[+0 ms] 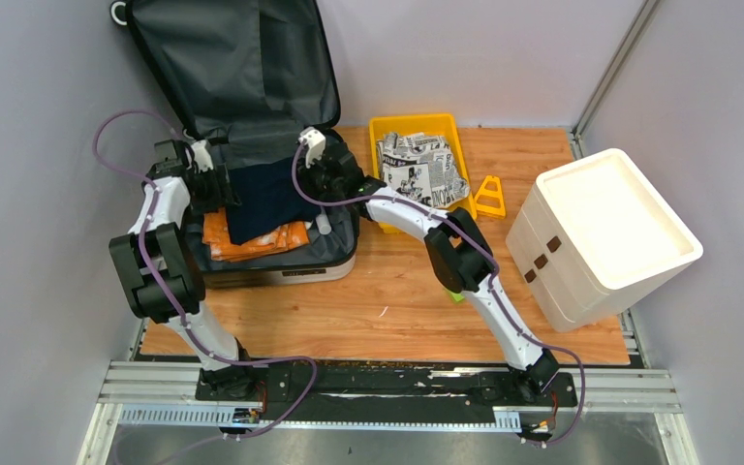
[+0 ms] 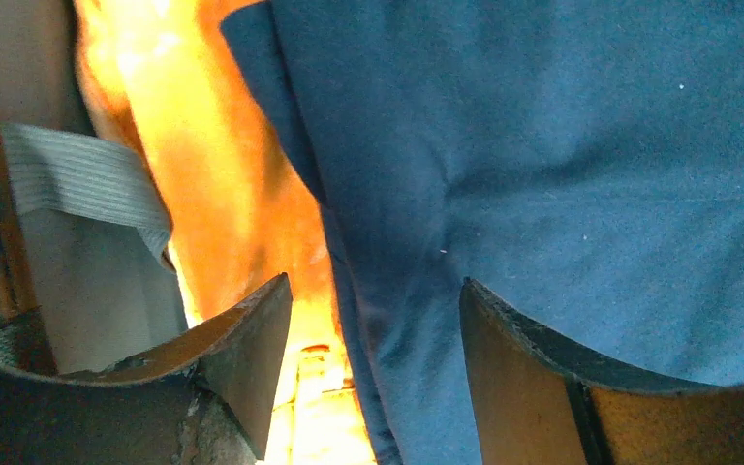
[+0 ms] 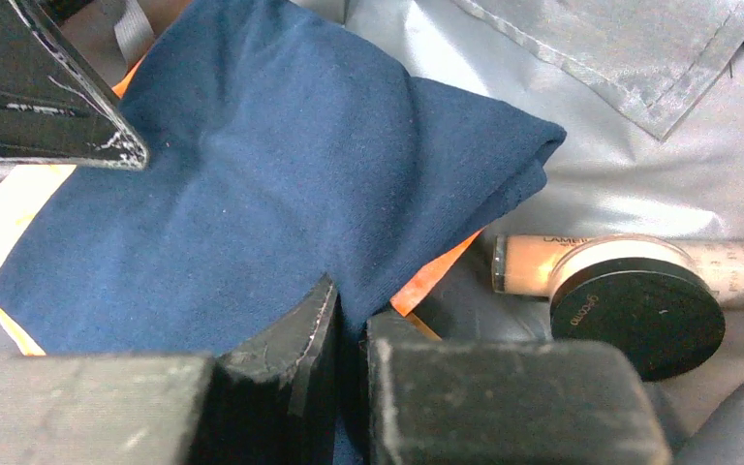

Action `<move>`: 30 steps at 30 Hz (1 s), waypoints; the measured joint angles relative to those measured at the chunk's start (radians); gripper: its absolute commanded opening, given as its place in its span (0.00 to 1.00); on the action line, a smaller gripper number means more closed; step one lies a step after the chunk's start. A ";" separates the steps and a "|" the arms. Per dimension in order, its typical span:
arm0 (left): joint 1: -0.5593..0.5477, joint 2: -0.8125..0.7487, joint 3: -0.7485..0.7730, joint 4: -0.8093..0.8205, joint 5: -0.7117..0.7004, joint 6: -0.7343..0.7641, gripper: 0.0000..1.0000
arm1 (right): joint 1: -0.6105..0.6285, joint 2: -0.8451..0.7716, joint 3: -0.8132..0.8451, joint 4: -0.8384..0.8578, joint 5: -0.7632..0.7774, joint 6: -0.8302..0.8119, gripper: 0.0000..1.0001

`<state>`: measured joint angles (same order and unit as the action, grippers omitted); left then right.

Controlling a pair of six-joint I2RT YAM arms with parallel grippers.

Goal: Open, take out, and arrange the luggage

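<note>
Two pincers flanking the navy cloth inside the open luggage

I am seeing the luggage lying open on the bench, lid standing up behind. The navy cloth is resting in its lower shell on an orange garment, long axis running left to right. My right pincer is pinching the cloth's right edge. My left pincer is hovering agape over the opposite edge, equally near.
</note>
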<state>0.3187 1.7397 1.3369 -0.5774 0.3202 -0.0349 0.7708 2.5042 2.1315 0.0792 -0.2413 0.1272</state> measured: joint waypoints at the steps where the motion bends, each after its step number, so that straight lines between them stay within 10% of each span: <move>1: 0.002 0.000 -0.001 0.002 -0.004 -0.004 0.72 | 0.000 0.000 -0.004 0.000 0.000 0.002 0.00; 20: 0.008 0.035 -0.043 0.116 0.066 -0.092 0.58 | -0.002 -0.004 -0.046 0.015 0.000 0.016 0.00; 30: 0.009 0.046 -0.048 0.138 0.137 -0.117 0.00 | -0.002 -0.036 -0.111 0.051 0.006 0.021 0.00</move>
<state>0.3279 1.7855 1.2884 -0.4393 0.4576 -0.1516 0.7689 2.4680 2.0205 0.1307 -0.2356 0.1482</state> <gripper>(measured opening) 0.085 0.100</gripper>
